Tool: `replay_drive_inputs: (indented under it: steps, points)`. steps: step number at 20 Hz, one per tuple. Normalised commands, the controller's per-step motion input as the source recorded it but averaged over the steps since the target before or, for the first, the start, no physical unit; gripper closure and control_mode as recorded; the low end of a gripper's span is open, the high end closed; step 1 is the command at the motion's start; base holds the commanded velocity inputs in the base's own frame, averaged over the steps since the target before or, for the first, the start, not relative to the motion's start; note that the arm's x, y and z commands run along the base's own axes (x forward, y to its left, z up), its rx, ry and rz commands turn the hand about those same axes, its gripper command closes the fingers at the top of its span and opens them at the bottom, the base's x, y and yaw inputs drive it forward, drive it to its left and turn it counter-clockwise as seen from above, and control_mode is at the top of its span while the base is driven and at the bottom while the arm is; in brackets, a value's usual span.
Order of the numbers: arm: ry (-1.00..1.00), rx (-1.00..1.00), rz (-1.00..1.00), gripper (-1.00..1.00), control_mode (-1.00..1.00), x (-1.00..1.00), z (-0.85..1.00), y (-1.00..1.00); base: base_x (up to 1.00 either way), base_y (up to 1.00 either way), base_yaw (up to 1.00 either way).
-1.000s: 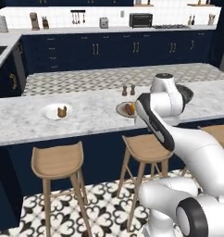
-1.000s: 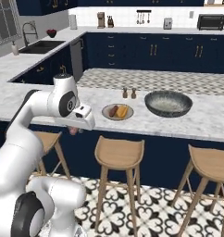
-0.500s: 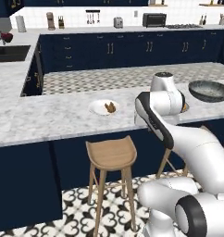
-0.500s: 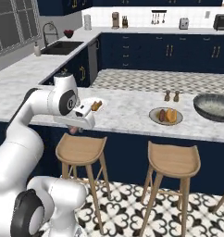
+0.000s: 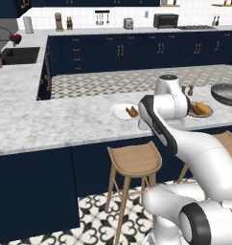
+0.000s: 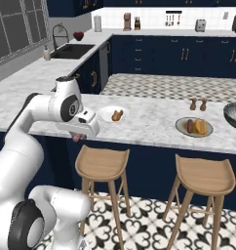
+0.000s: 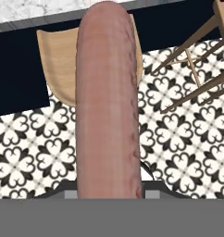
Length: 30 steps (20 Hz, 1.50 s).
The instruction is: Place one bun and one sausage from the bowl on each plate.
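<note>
My gripper (image 6: 79, 136) hangs just in front of the counter's near edge, left of the white plate (image 6: 104, 115), shut on a pinkish-brown sausage (image 7: 108, 102). The sausage stands lengthwise in the hand view, over a stool and the patterned floor. A bun (image 6: 117, 115) lies on the white plate (image 5: 119, 111). Further right, the beige plate (image 6: 182, 128) holds a sausage (image 6: 190, 126) and a bun (image 6: 202, 126). The dark-grey bowl (image 6: 235, 115) sits at the right edge, with its rim (image 5: 226, 93) also in the left base view. My arm hides the gripper in the left base view.
Two wooden stools (image 6: 101, 163) (image 6: 205, 176) stand under the counter's front edge. Salt and pepper shakers (image 6: 198, 104) stand behind the beige plate. A sink (image 6: 73, 50) is set in the far left counter.
The base has driven left, so the plates and bowl have slid right in both base views. The arm keeps its pose with the sausage still in its grip.
</note>
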Motion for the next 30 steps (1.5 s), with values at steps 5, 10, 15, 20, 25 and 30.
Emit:
replay_drive_inputs:
  steps: [5,10,15,20,25,30]
  points:
    - [0.00,0.00,0.00,1.00,1.00,0.00,0.00,0.00,0.46,0.00,0.00]
    - [0.00,0.00,0.00,1.00,1.00,0.00,0.00,0.00,0.57,0.00,0.00]
    - [0.00,0.00,0.00,1.00,1.00,0.00,0.00,0.00,0.54,0.00,0.00]
    - [0.00,0.00,0.00,1.00,-1.00,0.89,0.00,0.03,0.00,0.00,0.00]
    - [0.01,0.00,0.00,1.00,-1.00,1.00,-0.04,0.19,0.00,0.00,0.00]
    - [0.06,0.00,0.00,1.00,-1.00,0.66,-0.18,0.14,0.00,0.00,0.00]
